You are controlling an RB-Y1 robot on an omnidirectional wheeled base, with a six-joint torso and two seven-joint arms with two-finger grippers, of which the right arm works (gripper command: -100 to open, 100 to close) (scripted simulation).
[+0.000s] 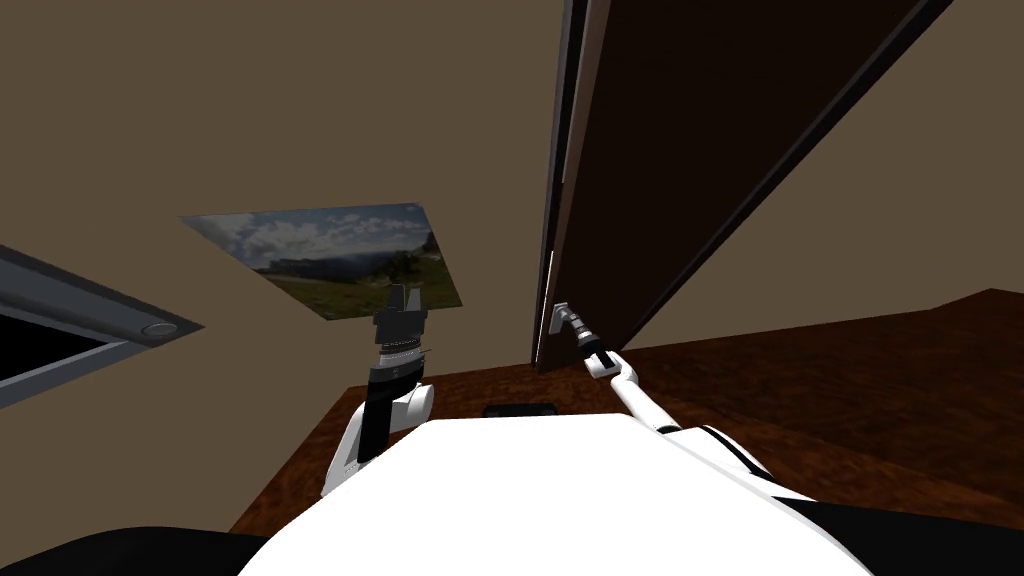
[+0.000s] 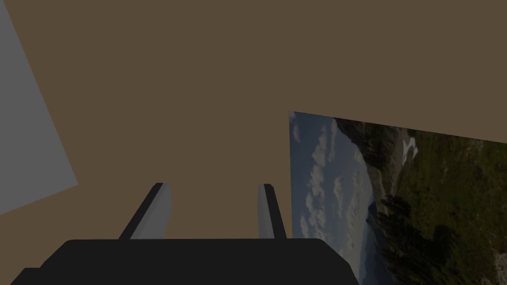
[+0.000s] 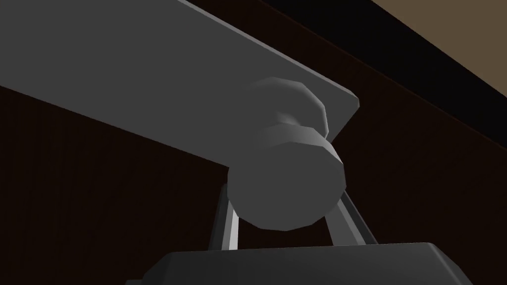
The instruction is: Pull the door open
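A tall dark brown door (image 1: 680,150) rises ahead of me, slightly to the right. Low on its near edge sits a grey plate (image 3: 173,74) carrying a round grey knob (image 3: 287,183), small in the head view (image 1: 559,315). My right arm stretches out to it, and the right gripper (image 3: 288,225) is shut on the knob, one finger (image 3: 228,227) against each side. In the head view the right gripper (image 1: 566,320) meets the door's edge. My left gripper (image 1: 402,300) is held up before the tan wall, away from the door, with its fingers (image 2: 161,210) open and nothing between them.
A landscape picture (image 1: 340,255) hangs on the tan wall left of the door, just behind the left gripper. Far left is a grey frame (image 1: 90,300) around a black area. Dark wooden floor (image 1: 850,380) spreads to the right of the door.
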